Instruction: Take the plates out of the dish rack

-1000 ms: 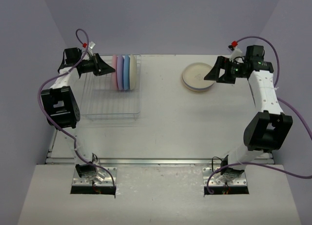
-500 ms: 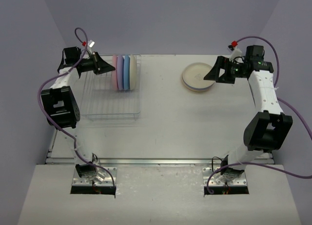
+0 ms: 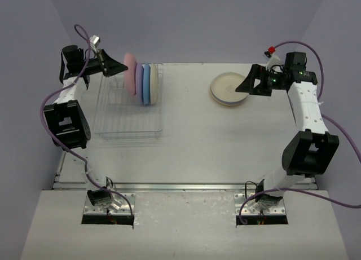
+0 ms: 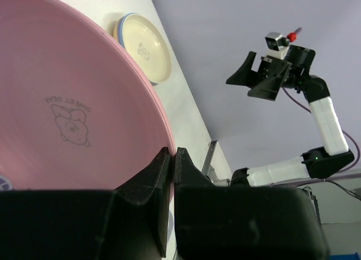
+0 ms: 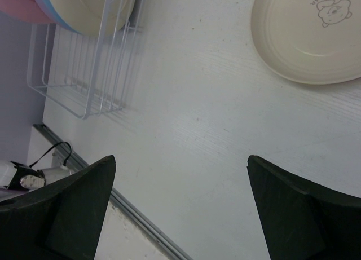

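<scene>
My left gripper [image 3: 117, 69] is shut on the rim of a pink plate [image 3: 130, 72], which it holds raised and tilted above the far end of the wire dish rack [image 3: 124, 122]. In the left wrist view the pink plate [image 4: 67, 102] fills the left side, with its edge pinched at my left gripper [image 4: 172, 153]. Lavender [image 3: 139, 82], blue [image 3: 146, 84] and cream [image 3: 153, 84] plates stand upright in the rack. My right gripper [image 3: 247, 83] is open and empty beside a flat stack topped by a cream plate [image 3: 228, 89]; in its own view the right gripper [image 5: 180, 158] hovers over bare table.
The rack's near half [image 5: 73, 96] holds no plates. The cream-topped stack [image 5: 310, 40] lies at the back right of the white table [image 3: 197, 136]. Purple walls enclose the table on three sides.
My left gripper has shut on the pink plate and lifted it up and to the left, away from the other upright plates. The right arm has not moved.
</scene>
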Tool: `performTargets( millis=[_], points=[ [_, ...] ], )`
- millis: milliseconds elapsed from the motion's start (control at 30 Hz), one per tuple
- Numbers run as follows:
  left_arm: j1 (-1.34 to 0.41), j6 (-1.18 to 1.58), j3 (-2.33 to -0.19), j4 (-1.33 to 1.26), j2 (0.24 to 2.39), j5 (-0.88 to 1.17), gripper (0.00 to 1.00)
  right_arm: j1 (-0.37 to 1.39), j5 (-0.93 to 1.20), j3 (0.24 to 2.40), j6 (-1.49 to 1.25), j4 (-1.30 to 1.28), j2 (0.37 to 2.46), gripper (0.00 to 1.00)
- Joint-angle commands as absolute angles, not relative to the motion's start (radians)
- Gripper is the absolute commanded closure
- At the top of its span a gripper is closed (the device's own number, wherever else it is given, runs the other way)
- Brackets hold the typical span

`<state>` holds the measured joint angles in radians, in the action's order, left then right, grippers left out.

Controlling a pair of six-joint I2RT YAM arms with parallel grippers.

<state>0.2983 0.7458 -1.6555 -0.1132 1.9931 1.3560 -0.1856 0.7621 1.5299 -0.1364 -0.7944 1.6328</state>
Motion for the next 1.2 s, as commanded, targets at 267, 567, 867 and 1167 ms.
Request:
performTargets(
  millis=[267,567,867,1167],
  points=[
    [0.304,0.606,-1.879,0.001,1.823,1.402,1.00,-0.179,0.805,1.594,-0.186,-0.790,1.565,0.01],
    [0.052,0.048,-1.962,0.663,1.678,0.885,1.00,-0.176,0.799,1.620,-0.216,-0.799,1.530,0.01],
    [-0.565,-0.318,-1.775,0.775,1.534,0.206,1.00,-0.175,0.712,1.650,-0.240,-0.819,1.501,0.01],
    [-1.002,-0.666,-1.375,0.686,1.470,-0.437,1.00,-0.166,0.713,1.625,-0.238,-0.847,1.508,0.01]
  ],
)
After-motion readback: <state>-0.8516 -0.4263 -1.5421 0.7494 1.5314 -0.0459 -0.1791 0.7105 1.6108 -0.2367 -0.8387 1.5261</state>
